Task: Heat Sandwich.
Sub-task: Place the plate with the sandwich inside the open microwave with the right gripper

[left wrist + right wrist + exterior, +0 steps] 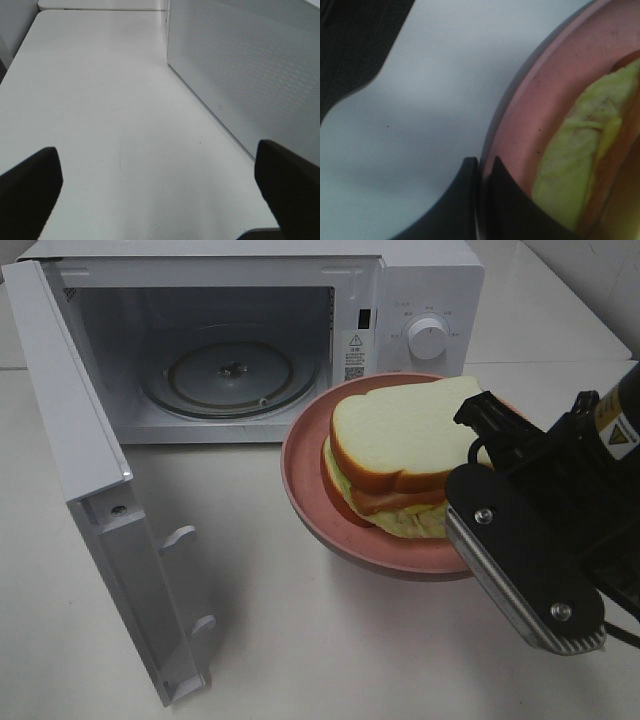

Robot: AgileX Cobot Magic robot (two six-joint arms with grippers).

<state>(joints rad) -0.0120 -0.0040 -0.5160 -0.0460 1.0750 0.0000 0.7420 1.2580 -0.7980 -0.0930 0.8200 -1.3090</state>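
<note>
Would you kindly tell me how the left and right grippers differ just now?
The left gripper is open, fingers wide apart; the right gripper is shut on the rim of the plate. The left holds nothing above the table; the right grips the plate bearing the sandwich. Both have dark fingers.

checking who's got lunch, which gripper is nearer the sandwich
Right. The right gripper is shut on the rim of the pink plate, right beside the sandwich. The left gripper hangs open over the table beside the microwave, with no sandwich in its view.
</note>
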